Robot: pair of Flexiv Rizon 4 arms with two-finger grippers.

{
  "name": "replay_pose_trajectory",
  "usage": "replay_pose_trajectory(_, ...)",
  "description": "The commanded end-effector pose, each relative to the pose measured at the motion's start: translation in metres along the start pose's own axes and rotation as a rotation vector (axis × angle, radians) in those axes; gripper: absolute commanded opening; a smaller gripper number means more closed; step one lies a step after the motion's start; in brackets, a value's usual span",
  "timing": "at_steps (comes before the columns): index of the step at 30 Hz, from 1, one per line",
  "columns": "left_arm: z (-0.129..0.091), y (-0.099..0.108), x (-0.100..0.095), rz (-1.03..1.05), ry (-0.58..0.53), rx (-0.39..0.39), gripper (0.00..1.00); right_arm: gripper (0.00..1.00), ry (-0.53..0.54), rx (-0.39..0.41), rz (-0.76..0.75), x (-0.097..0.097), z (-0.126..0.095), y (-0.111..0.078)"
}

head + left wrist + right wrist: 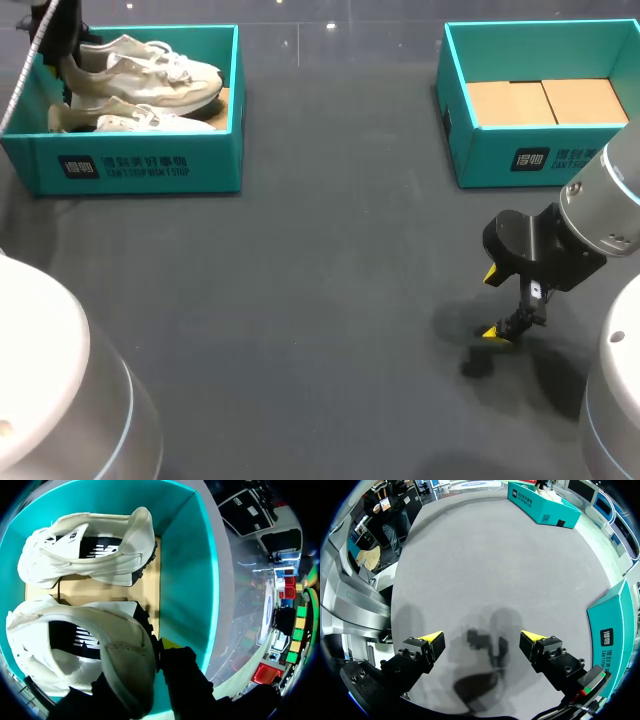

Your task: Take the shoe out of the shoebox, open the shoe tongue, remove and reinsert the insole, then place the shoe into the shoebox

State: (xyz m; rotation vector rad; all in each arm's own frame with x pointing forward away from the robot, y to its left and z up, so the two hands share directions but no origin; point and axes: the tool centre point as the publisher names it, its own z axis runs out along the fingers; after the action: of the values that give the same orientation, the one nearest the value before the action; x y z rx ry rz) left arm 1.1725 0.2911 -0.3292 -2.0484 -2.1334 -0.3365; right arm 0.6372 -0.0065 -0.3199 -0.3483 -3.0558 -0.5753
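Note:
Two white shoes lie side by side in the teal shoebox at the table's far left. My left gripper reaches down into this box at the shoes' heel end. In the left wrist view it is shut on the heel collar of the nearer white shoe, one yellow tip showing beside the heel. The other shoe lies ahead of it. My right gripper hangs open well above the bare table at the right, nothing between its fingers.
A second teal box with a cardboard floor stands at the far right, just behind my right gripper; its wall shows beside that gripper. Open grey table lies between the two boxes.

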Motion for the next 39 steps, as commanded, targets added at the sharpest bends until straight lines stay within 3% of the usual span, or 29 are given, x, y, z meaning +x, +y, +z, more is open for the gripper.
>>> replay_pose_trajectory(1, 0.004, 0.009, 0.0, 0.002, -0.001, 0.009, 0.0, 1.0, -0.002, -0.001, -0.001, 0.002, 0.0, -0.001)
replay_pose_trajectory(17, 0.026, 0.018, -0.002, 0.019, -0.023, 0.018, 0.0, 1.0, -0.002, -0.001, -0.001, 0.002, 0.0, -0.001)
replay_pose_trajectory(39, 0.039, 0.021, -0.013, 0.043, -0.071, 0.039, 0.0, 1.0, -0.002, -0.001, -0.001, 0.002, 0.0, -0.001)
